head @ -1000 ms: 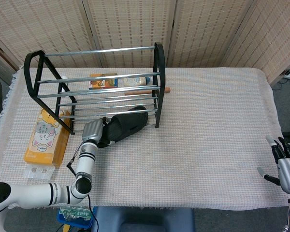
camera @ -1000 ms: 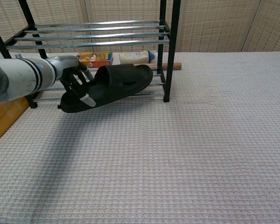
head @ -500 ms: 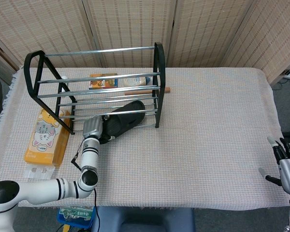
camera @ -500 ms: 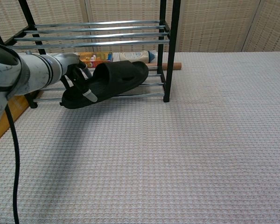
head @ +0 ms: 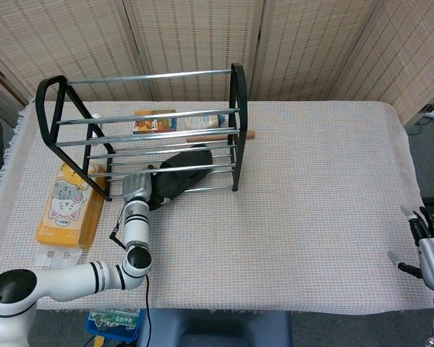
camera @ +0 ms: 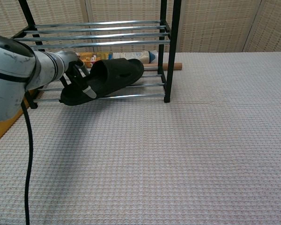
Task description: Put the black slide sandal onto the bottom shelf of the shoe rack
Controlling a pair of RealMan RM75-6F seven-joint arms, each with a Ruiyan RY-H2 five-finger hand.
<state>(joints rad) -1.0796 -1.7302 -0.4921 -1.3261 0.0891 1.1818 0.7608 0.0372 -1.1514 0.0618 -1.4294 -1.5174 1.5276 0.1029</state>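
A black-framed shoe rack (head: pixel 141 130) with chrome rails stands at the back left of the table (head: pixel 311 202), which is covered by a pale waffle-weave cloth. Behind the rack, seen through its rails, lie an orange box (head: pixel 154 121), a white bottle on its side (head: pixel 202 121) and a wooden rod (camera: pixel 171 66) whose end sticks out past the rack's right post. To the left of the rack, an orange carton printed with a cartoon cat (head: pixel 70 204) lies flat on the cloth, with a small clear packet (head: pixel 58 258) just in front of it. Woven folding screens close off the background.

The black slide sandal (camera: pixel 105 80) lies tilted across the rack's bottom shelf: its toe end reaches in over the lower rails, pointing toward the right post, while its heel end juts out past the front rail toward the robot. In the chest view the top shelf's rails pass over it without touching it.

The left hand (camera: pixel 75 74) grips the sandal at the heel end, fingers wrapped over its edge, just in front of the rack's lower front rail. The right hand (head: pixel 428 249) is at the far right edge of the head view, off the table, well apart from everything, its fingers spread and holding nothing.
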